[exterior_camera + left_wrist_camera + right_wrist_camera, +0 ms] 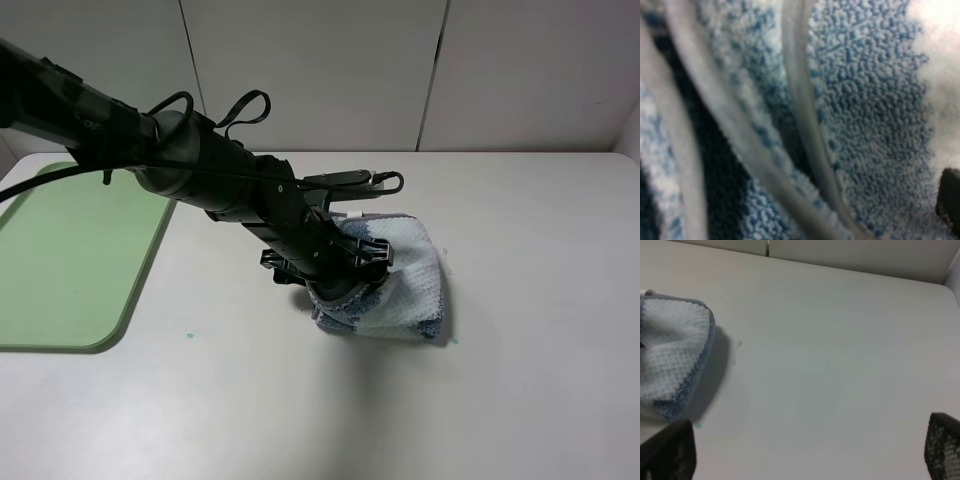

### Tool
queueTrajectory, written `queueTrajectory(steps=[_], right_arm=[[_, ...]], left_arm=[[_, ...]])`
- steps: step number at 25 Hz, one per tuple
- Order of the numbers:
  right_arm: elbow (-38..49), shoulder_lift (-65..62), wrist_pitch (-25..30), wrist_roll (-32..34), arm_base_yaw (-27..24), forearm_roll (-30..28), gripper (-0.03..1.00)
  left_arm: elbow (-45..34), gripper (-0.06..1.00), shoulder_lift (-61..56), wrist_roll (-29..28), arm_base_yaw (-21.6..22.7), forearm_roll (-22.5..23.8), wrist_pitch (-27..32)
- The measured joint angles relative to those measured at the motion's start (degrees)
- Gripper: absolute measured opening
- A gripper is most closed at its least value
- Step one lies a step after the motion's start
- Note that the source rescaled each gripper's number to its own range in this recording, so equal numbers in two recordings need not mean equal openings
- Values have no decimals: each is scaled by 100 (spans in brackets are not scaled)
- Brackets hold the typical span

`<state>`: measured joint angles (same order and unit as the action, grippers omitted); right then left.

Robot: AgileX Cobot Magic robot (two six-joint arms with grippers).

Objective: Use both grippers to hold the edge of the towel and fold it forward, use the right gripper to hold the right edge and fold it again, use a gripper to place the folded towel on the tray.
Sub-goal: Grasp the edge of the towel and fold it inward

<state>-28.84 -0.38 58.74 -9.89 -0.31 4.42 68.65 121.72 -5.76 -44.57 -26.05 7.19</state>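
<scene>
The towel [405, 285] lies folded into a compact, thick bundle on the white table [300, 400], right of centre in the high view. Its upper face shows white and blue-grey stripes; a grey trim runs along the far edge. In the left wrist view the towel [875, 125] fills almost the whole frame: waffle-textured blue-and-white pile with pale trim bands running across it, seen from very close.

The left gripper [335, 265] reaches in from the left and is at the towel's left edge, with its tips at or in the folds. The jaws stand wide apart. Whether they press on any layer cannot be told, since the arm hides the contact point from above and the wrist view shows only one dark fingertip [950, 200] at the frame edge.

The right gripper [805, 455] is spread wide over bare table, well apart from the towel [670, 365], which lies off to one side in that view. Only its two fingertips show, and nothing is between them. It does not appear in the high view.

The tray [70, 250], light green, lies at the table's left edge, well apart from the towel.
</scene>
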Motion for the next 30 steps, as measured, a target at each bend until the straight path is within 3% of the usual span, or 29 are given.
queueTrajectory(steps=[5,8,19,30], right_arm=[[0,0,0,0,0,0,100],[0,0,0,0,0,5,100],[0,0,0,0,0,15,100],[0,0,0,0,0,15,100]], left_arm=[[0,93,4,0,-5,0,-21],[0,83,10,0,-5,55,-21],[0,20,10,0,-5,215,-41],[0,17,10,18,-5,251,-41]])
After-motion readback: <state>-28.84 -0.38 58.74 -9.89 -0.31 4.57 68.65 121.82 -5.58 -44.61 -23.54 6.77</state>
